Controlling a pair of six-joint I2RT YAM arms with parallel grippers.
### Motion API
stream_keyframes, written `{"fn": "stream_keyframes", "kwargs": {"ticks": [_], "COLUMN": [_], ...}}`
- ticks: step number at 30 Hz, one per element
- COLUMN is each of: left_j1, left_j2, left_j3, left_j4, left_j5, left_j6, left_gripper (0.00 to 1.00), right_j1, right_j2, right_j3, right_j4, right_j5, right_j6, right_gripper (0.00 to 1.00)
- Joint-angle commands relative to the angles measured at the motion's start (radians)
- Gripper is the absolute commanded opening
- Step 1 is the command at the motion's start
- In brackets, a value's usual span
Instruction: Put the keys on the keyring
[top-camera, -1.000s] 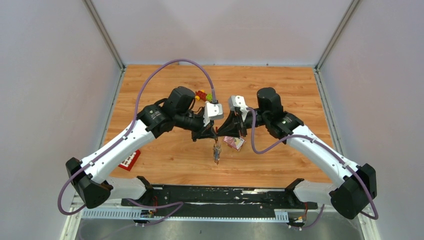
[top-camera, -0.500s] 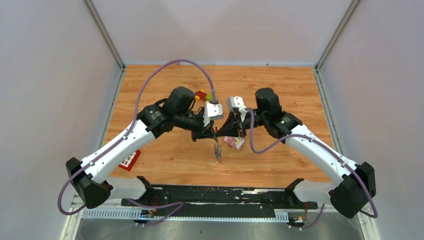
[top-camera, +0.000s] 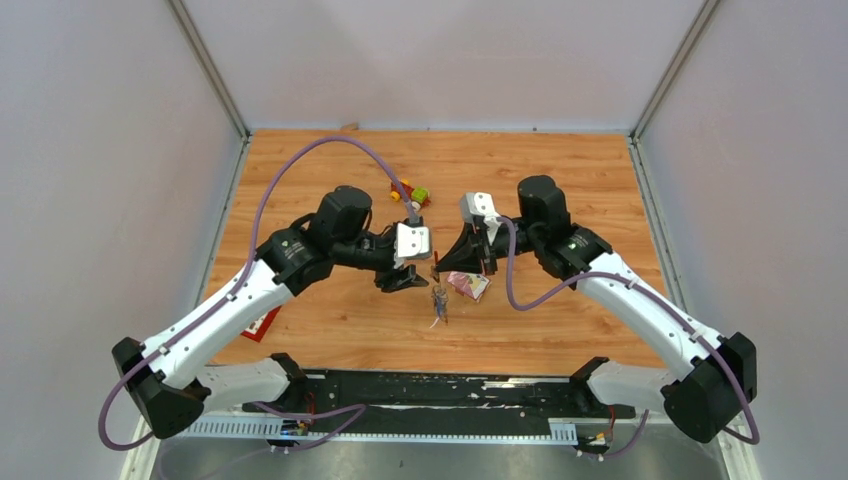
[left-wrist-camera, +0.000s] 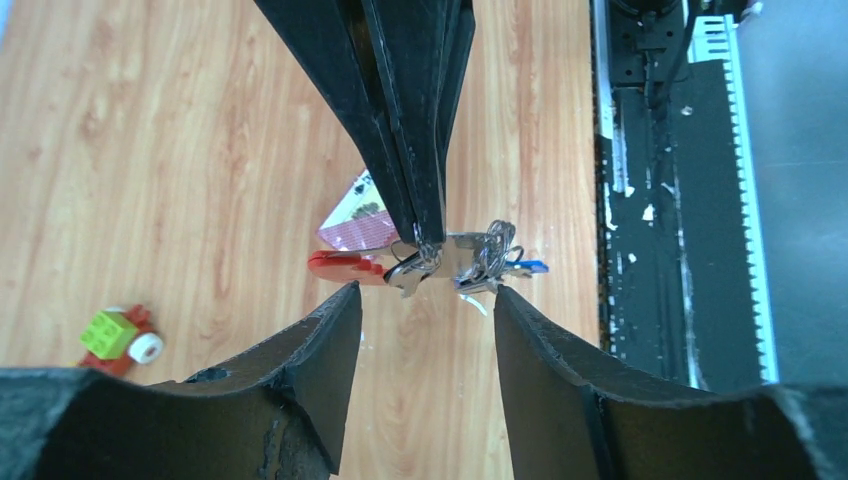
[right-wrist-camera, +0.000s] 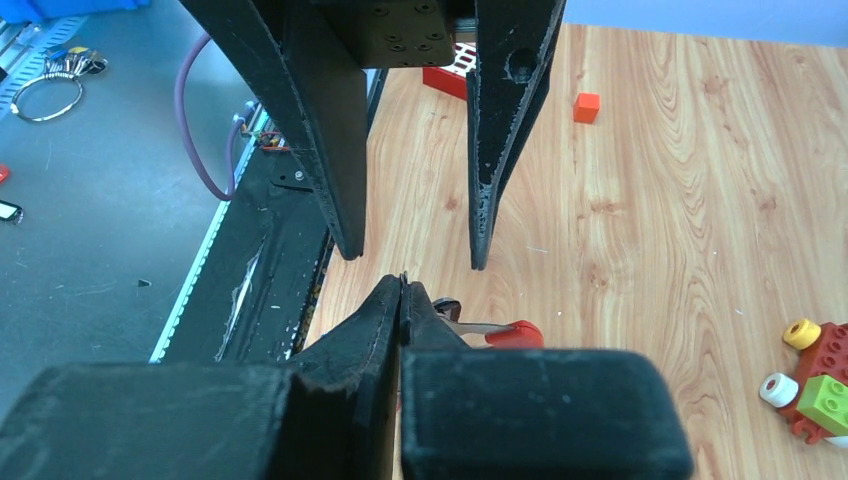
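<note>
You are holding the keyring (left-wrist-camera: 455, 256) above the tabletop (top-camera: 340, 325), the right hand (right-wrist-camera: 402, 290) pinching shut on its metal ring and the keys (left-wrist-camera: 492, 248) bunching beside it. The left hand (left-wrist-camera: 425, 293) is hanging open, its fingers flanking the bunch without touching. Threading looks to be the step in hand, though whether every key is on cannot be told, so the next move is calling for a fine left pinch on one key head.

White-shelled arms (top-camera: 215, 315) with black joints, purple cables (top-camera: 340, 139), and black wedge-shaped end effector fingers (left-wrist-camera: 310, 365).
</note>
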Motion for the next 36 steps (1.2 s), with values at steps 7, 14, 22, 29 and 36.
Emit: {"fn": "stream_keyframes", "kwargs": {"ticks": [7, 14, 22, 29, 36], "left_j1": [0.007, 0.007, 0.007, 0.007, 0.007], "left_j2": [-0.012, 0.020, 0.018, 0.025, 0.024], "left_j3": [-0.060, -0.063, -0.104, -0.128, -0.151], "left_j4": [0.168, 0.199, 0.227, 0.295, 0.324], "left_j5": [0.087, 0.146, 0.173, 0.194, 0.229], "left_j6": [0.186, 0.176, 0.155, 0.086, 0.056], "left_gripper": [0.50, 0.24, 0.15, 0.14, 0.12], "right_j1": [-0.026, -0.033, -0.035, -0.035, -0.035], "right_j2": [-0.046, -0.050, -0.051, -0.053, -0.064], "right_j3": [0.010, 0.003, 0.003, -0.003, -0.008], "right_j4": [0.021, 0.026, 0.033, 0.043, 0.045], "right_j5": [-0.080, -0.078, -0.069, -0.044, 0.028], "right_j6": [-0.019, -0.016, -0.007, -0.004, -0.011], "right_gripper": [0.00, 0.00, 0.00, 0.00, 0.00]}}
